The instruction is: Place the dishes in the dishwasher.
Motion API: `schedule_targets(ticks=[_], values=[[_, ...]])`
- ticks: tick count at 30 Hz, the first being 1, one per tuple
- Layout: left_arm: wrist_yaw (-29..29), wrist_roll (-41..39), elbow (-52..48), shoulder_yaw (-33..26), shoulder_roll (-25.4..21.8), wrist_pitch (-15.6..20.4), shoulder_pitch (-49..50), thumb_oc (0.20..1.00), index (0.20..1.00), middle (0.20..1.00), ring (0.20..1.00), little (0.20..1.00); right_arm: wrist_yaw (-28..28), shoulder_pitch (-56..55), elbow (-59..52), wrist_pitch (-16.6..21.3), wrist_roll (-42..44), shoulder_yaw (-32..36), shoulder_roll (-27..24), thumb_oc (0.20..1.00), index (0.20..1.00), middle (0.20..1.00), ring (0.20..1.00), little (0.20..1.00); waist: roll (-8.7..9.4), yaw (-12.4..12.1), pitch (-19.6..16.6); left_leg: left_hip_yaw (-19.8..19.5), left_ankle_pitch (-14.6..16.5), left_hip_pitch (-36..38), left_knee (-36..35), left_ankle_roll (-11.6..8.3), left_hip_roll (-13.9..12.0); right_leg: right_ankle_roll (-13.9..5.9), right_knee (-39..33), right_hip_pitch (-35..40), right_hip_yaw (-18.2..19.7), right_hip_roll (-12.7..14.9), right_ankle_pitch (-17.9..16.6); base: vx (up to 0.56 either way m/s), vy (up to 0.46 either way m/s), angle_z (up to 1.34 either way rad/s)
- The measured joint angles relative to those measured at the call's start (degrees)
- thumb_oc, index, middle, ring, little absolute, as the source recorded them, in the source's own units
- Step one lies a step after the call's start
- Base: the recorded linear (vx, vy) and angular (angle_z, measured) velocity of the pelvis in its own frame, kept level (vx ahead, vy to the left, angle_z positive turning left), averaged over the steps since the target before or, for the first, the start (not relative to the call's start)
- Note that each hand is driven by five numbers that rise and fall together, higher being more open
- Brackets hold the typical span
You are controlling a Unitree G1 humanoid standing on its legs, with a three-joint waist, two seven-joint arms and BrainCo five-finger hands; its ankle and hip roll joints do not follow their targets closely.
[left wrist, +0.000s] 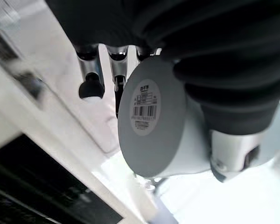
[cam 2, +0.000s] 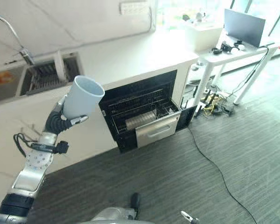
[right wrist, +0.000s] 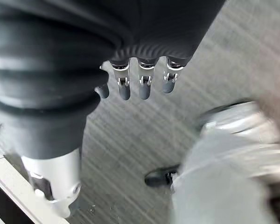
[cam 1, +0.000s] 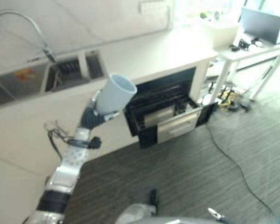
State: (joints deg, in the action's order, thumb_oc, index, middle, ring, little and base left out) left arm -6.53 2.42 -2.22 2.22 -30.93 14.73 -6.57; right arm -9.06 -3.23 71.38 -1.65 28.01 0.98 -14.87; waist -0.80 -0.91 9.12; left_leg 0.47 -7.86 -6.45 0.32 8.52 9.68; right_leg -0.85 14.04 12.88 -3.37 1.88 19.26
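Along the far side of the grey floor [cam 2: 186,177] runs a long white counter [cam 2: 126,56] with a sink [cam 2: 46,74] at its left. Below the counter, the open dishwasher [cam 2: 142,109] has its dark rack [cam 2: 144,116] pulled out. Left of it, the left hand [cam 2: 60,119] is raised, fingers curled round a pale blue cup [cam 2: 81,98], tilted, mouth toward the dishwasher. The right hand [right wrist: 130,79] hangs over the floor, fingers relaxed, holding nothing.
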Motion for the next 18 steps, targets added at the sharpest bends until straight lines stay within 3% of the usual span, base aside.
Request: schedule_targets(ticks=[2, 3, 4, 5, 6, 7, 8, 9, 10, 11, 12, 14, 15, 16, 17, 18], values=[[0.6, 0.0, 0.7, -0.2, -0.4, 0.0, -2.0, 0.200, 0.200, 0.200, 0.200, 0.200, 0.5, 0.0, -0.8, 0.3, 0.0, 0.3, 1.4, 1.000, 1.000, 1.000, 1.000, 1.000, 0.29, -0.5, 0.4, -0.1, 2.8, 0.2, 2.9, -0.33, 0.7, -1.20, 6.3, -1.7, -1.5, 1.0, -0.3, 0.10, 0.101, -0.01], [0.9, 0.0, 0.9, 0.0, -0.6, 0.0, -2.5, 0.200, 0.200, 0.200, 0.200, 0.200, 1.0, -0.3, -1.4, 1.1, -0.2, 0.6, 1.9, 1.000, 1.000, 1.000, 1.000, 1.000, 0.37, -0.4, 0.5, -1.1, 3.5, 1.8, 2.8, -0.04, 1.0, -3.16, 16.5, -5.2, -1.9, 1.7, -1.3, 0.13, 0.010, 0.45], [1.1, 0.0, 0.9, 0.2, -1.7, 0.1, -2.8, 0.200, 0.200, 0.200, 0.200, 0.200, 1.4, -1.0, -2.3, 1.6, -1.0, 2.2, 1.8, 1.000, 1.000, 1.000, 1.000, 1.000, 0.52, 0.4, 0.6, -2.5, 4.6, 4.4, 2.1, 0.13, 1.5, -6.11, 32.9, -12.6, -1.6, 3.3, -2.1, 0.18, -0.147, 0.42], [1.1, 0.0, 0.9, 0.1, -2.6, 0.1, -2.8, 0.200, 0.200, 0.200, 0.200, 0.200, 1.5, -0.9, -2.3, 2.0, -1.0, 2.2, 1.7, 1.000, 1.000, 1.000, 1.000, 1.000, 0.64, 0.0, 0.7, -2.5, 5.0, 5.1, 1.9, 0.28, 1.5, -6.18, 35.9, -15.2, -1.4, 3.9, -2.1, 0.17, -0.235, 0.30], [0.5, 0.0, 1.3, 0.2, -3.6, 0.2, -2.8, 0.200, 0.200, 0.200, 0.200, 0.200, 1.6, -0.7, -2.5, 2.2, -1.1, 2.1, 1.3, 1.000, 1.000, 1.000, 1.000, 1.000, 0.59, -0.2, 1.4, -3.1, 6.8, 6.2, 1.5, -1.41, 1.0, -5.94, 35.9, -18.9, -2.7, 5.7, -1.2, 0.16, -0.343, -0.09], [0.2, 0.0, 1.8, 0.2, -3.4, 0.2, -2.8, 0.200, 0.200, 0.200, 0.200, 0.200, 1.6, -0.4, -2.4, 2.2, -1.1, 2.0, 1.0, 1.000, 1.000, 1.000, 1.000, 1.000, 0.24, -0.4, 1.6, -2.9, 7.7, 6.4, 1.4, -1.80, 0.6, -5.69, 34.4, -19.8, -3.3, 6.3, -1.1, 0.09, -0.239, -0.12], [-0.7, 0.1, 2.5, 1.3, -3.5, -0.1, -3.2, 0.200, 0.200, 0.200, 0.200, 0.200, 2.0, 0.2, -2.7, 2.1, -1.0, 1.7, -0.2, 1.000, 1.000, 1.000, 1.000, 1.000, -1.75, -0.3, 2.3, -2.9, 7.2, 7.3, 1.5, -3.16, -1.4, -5.50, 17.0, -21.2, -3.3, 6.6, -2.1, 0.15, -0.450, 0.06], [-1.1, 0.3, 2.5, 2.0, -3.5, -0.1, -3.7, 0.200, 0.200, 0.200, 0.200, 0.200, 2.1, 0.1, -2.5, 2.1, -1.0, 1.8, -0.2, 1.000, 1.000, 1.000, 1.000, 1.000, -1.48, 0.1, 2.5, -3.2, 7.5, 7.7, 1.5, -2.90, -1.4, -6.23, 9.7, -21.5, -2.4, 7.0, -3.7, 0.16, -0.444, 0.23], [-1.6, 0.6, 3.1, 2.6, -3.4, 0.2, -3.7, 0.200, 0.200, 0.200, 0.200, 0.200, 2.2, -0.1, -1.9, 2.0, -1.1, 1.8, 0.1, 1.000, 1.000, 1.000, 1.000, 1.000, -0.61, 0.4, 2.8, -4.4, 9.1, 8.8, 2.1, -3.40, -1.4, -6.69, 2.6, -21.6, -1.1, 7.8, -6.8, 0.24, -0.692, 0.47], [-3.1, 0.6, 5.2, 3.6, -2.5, -0.3, -3.8, 0.200, 0.200, 0.200, 0.200, 0.200, 1.8, -0.4, -0.8, 2.1, -1.3, 2.2, 0.0, 1.000, 1.000, 1.000, 1.000, 1.000, -0.10, 0.7, 2.8, -5.2, 11.3, 8.6, 4.1, -4.76, -1.1, -8.14, -4.6, -20.4, 1.2, 8.6, -12.7, 0.19, -0.569, 0.50], [-4.0, 0.7, 5.3, 4.5, -3.0, -0.8, -3.0, 0.200, 0.200, 0.200, 0.200, 0.200, 1.8, 0.2, 1.4, 1.9, -2.3, 2.1, 0.1, 1.000, 1.000, 1.000, 1.000, 1.000, 0.98, 0.4, 2.8, -6.2, 12.7, 8.8, 6.3, -4.54, -0.9, -10.34, -10.9, -19.2, 3.6, 10.4, -18.8, 0.23, -0.809, 0.59], [-5.3, 1.0, 5.4, 4.4, -2.7, -1.1, -1.1, 0.200, 0.200, 0.200, 0.200, 0.200, 1.3, 0.4, 1.8, 2.1, -4.8, 2.2, 0.9, 1.000, 1.000, 1.000, 1.000, 1.000, 1.34, 0.0, 2.9, -8.8, 13.8, 9.7, 7.2, -4.14, -2.4, -9.48, -13.6, -16.7, 3.9, 10.7, -23.1, 0.21, -0.879, 0.55], [-6.6, 1.0, 4.9, 4.1, -1.9, -1.8, 0.1, 0.200, 0.200, 0.200, 0.200, 0.200, 1.4, 1.0, 0.8, 2.1, -9.7, 1.7, 0.9, 1.000, 1.000, 1.000, 1.000, 1.000, 1.15, -0.2, 3.0, -9.6, 14.5, 10.3, 7.1, -5.05, -4.3, -8.94, -11.8, -15.9, 1.2, 9.5, -22.9, 0.13, -0.744, 0.33], [-7.2, 0.9, 2.5, 3.4, -1.9, -2.3, 2.4, 0.200, 0.200, 0.200, 0.200, 0.200, 2.1, 1.5, -1.9, 2.3, -14.4, -2.6, 0.4, 1.000, 1.000, 1.000, 1.000, 1.000, 1.29, -1.0, 3.0, -9.5, 15.1, 11.6, 5.5, -6.24, -7.3, -5.59, -11.7, -13.6, -3.6, 6.3, -24.4, 0.04, -0.689, 0.18], [-7.5, 0.9, 1.7, 2.6, -1.5, -2.3, 3.8, 0.200, 0.200, 0.200, 0.200, 0.200, 2.3, 2.4, -3.2, 2.4, -16.2, -5.8, -0.3, 1.000, 1.000, 1.000, 1.000, 1.000, 1.67, -1.6, 2.9, -9.1, 14.7, 12.4, 4.1, -7.71, -9.1, -3.89, -11.8, -12.6, -7.0, 4.9, -22.7, -0.02, -0.588, 0.55], [-6.8, 0.9, 1.4, 3.3, -0.7, -2.9, 3.6, 0.200, 0.200, 0.200, 0.200, 0.200, 3.2, 2.5, -6.7, 2.5, -16.4, -7.3, -1.7, 1.000, 1.000, 1.000, 1.000, 1.000, 1.72, -0.6, 2.9, -6.2, 12.9, 11.2, 5.1, -10.38, -10.7, -2.15, -9.6, -12.3, -9.2, 3.7, -20.6, -0.08, -0.616, 1.10]])
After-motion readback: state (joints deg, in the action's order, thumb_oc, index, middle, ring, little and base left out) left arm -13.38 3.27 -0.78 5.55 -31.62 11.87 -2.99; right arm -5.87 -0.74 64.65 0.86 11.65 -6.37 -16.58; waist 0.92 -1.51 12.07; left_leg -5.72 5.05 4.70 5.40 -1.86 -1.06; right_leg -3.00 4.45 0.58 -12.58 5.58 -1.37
